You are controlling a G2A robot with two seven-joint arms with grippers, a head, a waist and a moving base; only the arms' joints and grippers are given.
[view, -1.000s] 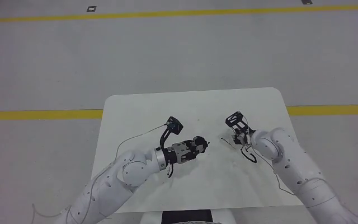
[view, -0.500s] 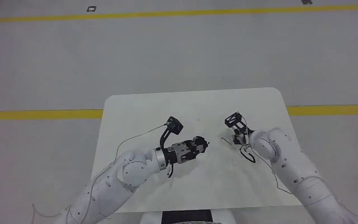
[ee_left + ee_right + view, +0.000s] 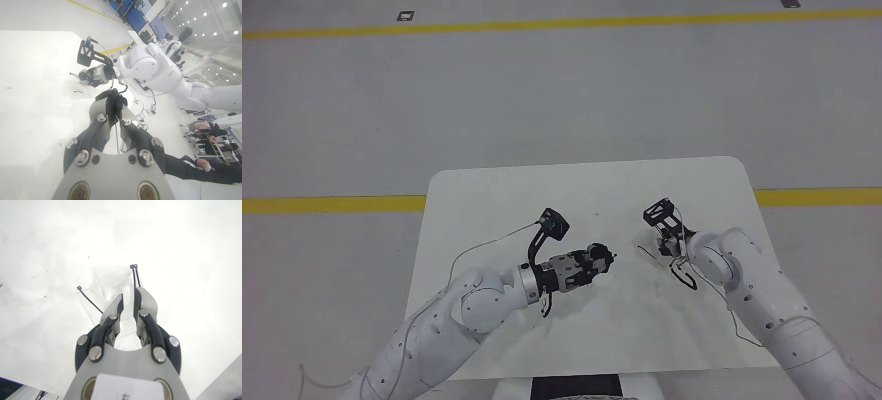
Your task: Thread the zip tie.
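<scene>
My left gripper (image 3: 112,106) (image 3: 602,261) is shut on a black zip tie (image 3: 111,94) and sits over the middle of the white table (image 3: 492,200). One thin tail runs back between its fingers. My right gripper (image 3: 129,297) (image 3: 666,246) stands open to the right of the left one, directly above a small clear plastic box (image 3: 105,291). Two black zip ties (image 3: 136,275) stick out past one fingertip and a single zip tie (image 3: 88,298) pokes out by the other. Nothing lies between the right fingers.
A loose zip tie (image 3: 81,92) lies on the table between the two grippers, and another (image 3: 644,250) juts out beside the right gripper. The table's far half and left side are bare white surface. People sit behind the robot, away from the table.
The right gripper has edged slightly toward the left and back. The left arm has not moved.
</scene>
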